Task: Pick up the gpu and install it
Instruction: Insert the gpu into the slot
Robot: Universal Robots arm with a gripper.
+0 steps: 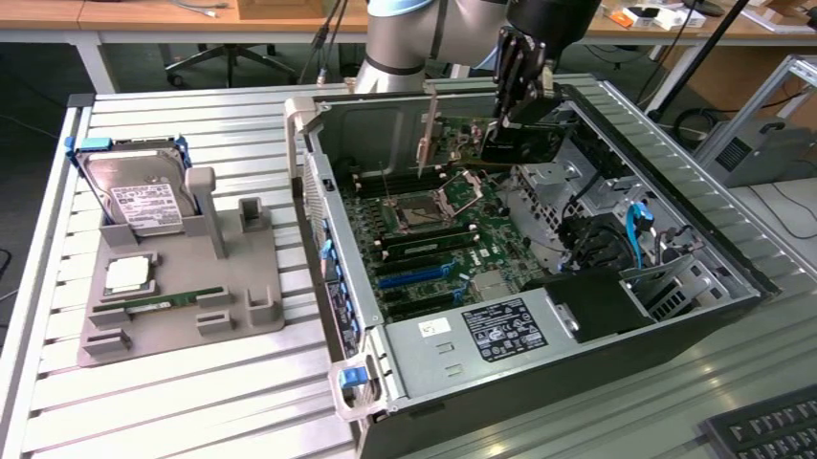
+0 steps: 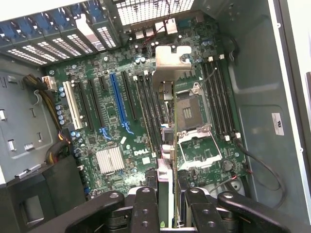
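The gpu (image 1: 518,145), a card with a black cooler and a silver end bracket, hangs inside the open computer case (image 1: 335,239), above the motherboard (image 1: 428,239). My gripper (image 1: 519,113) comes down from above and is shut on the card's upper edge. In the wrist view the gpu (image 2: 166,141) shows edge-on between the black fingers (image 2: 146,204) of my gripper (image 2: 167,196). Its silver bracket (image 2: 172,60) points toward the case's rear slots. The card hovers over the area between the blue expansion slot (image 2: 118,99) and the CPU socket (image 2: 192,114), apart from the board.
A grey fixture (image 1: 243,277) on the exterior view's left holds a silver hard drive (image 1: 143,196), a processor chip (image 1: 128,275) and a memory stick (image 1: 160,304). A keyboard corner (image 1: 766,430) lies at the lower right. The case's drive cage and cables (image 1: 626,239) stand beside the motherboard.
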